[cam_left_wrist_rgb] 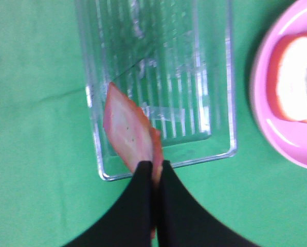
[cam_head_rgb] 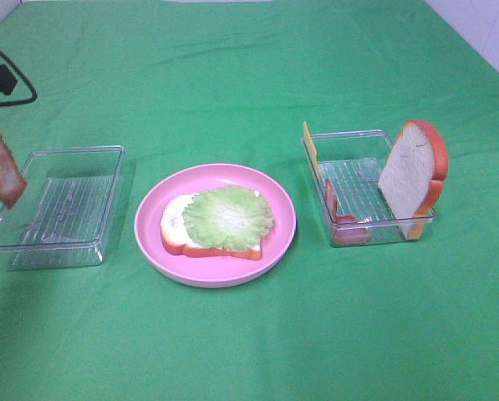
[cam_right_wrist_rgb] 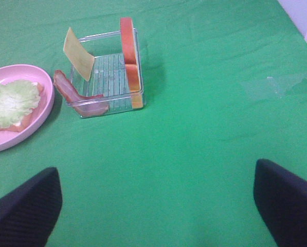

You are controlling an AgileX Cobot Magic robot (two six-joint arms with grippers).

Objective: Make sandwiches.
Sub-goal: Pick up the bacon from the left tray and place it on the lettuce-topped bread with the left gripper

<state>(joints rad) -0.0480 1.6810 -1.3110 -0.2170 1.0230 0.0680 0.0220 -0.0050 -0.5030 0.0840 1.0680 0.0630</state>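
On the pink plate (cam_head_rgb: 142, 221) lies a white bread slice (cam_head_rgb: 175, 225) with an orange crust, topped by a pale green lettuce leaf (cam_head_rgb: 228, 217). My left gripper (cam_left_wrist_rgb: 154, 172) is shut on a reddish-pink bacon strip (cam_left_wrist_rgb: 127, 128), which hangs over the near corner of the empty left tray (cam_left_wrist_rgb: 215, 77). From above, this bacon strip (cam_head_rgb: 2, 175) shows at the far left edge. My right gripper (cam_right_wrist_rgb: 158, 206) stands wide open over bare cloth, well short of the right tray (cam_right_wrist_rgb: 109, 72). That tray holds an upright bread slice (cam_right_wrist_rgb: 130, 56), a yellow cheese slice (cam_right_wrist_rgb: 78, 54) and another bacon strip (cam_right_wrist_rgb: 76, 98).
A green cloth (cam_head_rgb: 249, 351) covers the whole table. The left tray (cam_head_rgb: 65, 200), the plate and the right tray (cam_head_rgb: 353, 175) sit in a row across its middle. A black cable (cam_head_rgb: 19, 88) loops at the far left. A faint clear patch (cam_right_wrist_rgb: 276, 85) lies on the cloth.
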